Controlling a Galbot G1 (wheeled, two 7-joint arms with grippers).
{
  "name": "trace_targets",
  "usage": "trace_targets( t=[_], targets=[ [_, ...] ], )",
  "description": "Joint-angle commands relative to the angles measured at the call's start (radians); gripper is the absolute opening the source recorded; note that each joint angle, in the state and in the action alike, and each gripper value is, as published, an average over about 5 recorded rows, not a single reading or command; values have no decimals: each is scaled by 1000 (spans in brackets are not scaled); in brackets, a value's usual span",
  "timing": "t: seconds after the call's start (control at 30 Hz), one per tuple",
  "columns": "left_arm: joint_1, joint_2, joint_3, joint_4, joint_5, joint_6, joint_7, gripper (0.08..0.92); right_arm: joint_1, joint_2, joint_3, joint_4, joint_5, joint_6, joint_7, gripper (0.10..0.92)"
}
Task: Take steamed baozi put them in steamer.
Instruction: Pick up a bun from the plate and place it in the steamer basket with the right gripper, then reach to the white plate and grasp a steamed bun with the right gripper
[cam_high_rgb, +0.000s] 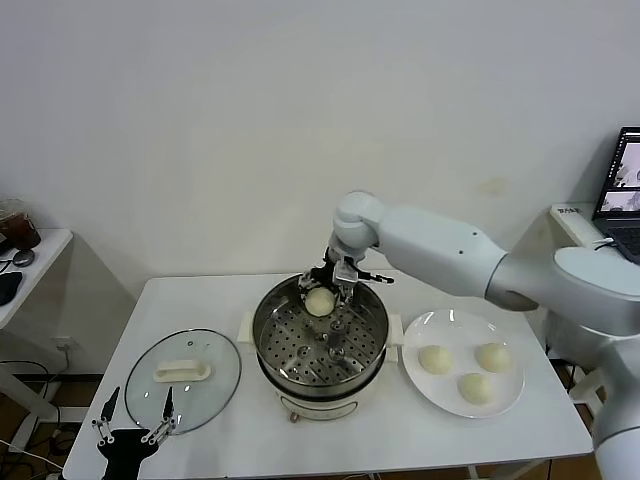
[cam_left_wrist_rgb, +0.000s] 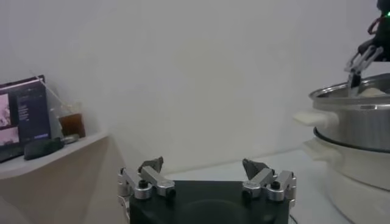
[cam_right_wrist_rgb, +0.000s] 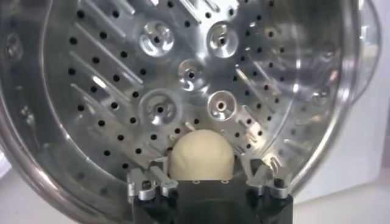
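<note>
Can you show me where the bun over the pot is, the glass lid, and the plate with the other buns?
Bun (cam_high_rgb: 319, 301), head view: middle of its dome.
Lid (cam_high_rgb: 215, 375), head view: bare glass beside the handle.
Plate (cam_high_rgb: 445, 325), head view: bare far rim.

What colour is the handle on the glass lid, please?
White, on the lid; the head view shows the handle best.

Bright, even overhead room light — soft faint shadows on the table (cam_high_rgb: 420, 440). Specular glare on the steamer (cam_high_rgb: 320, 340) tray, strongest in right wrist view; nearest bun (cam_right_wrist_rgb: 201, 157) slightly soft.
</note>
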Motion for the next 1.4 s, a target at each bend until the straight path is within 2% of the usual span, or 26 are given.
trace_targets(
  t=[0.03, 0.2, 0.37, 0.47, 0.67, 0.83, 1.2, 1.4],
  targets=[
    [-1, 9, -2, -2, -2, 1, 1, 823, 191, -131, -81, 205, 391, -394, -52, 822],
    [-6, 22, -12, -13, -15, 1, 4, 823, 310, -271, -124, 344, 548, -670, -113, 823],
    [-8, 32, -23, -25, -30, 1, 7, 823, 353, -413, -154, 440, 525, -930, -134, 823],
    [-12, 37, -28, -25, -35, 1, 8, 823, 335, -482, -178, 466, 496, -1004, -133, 823],
    [-19, 42, -28, -17, -39, 0, 10, 823, 155, -617, -148, 482, 432, -997, -158, 823],
    [-26, 40, -27, -9, -38, 2, 11, 823, -84, -663, 7, 403, 326, -908, -191, 823],
    [-30, 27, -33, -2, -31, 2, 13, 823, -364, -598, 217, 268, 167, -829, -149, 823],
    [-23, 22, -41, -2, -28, 2, 13, 823, -422, -542, 243, 209, 116, -810, -128, 823]
  ],
)
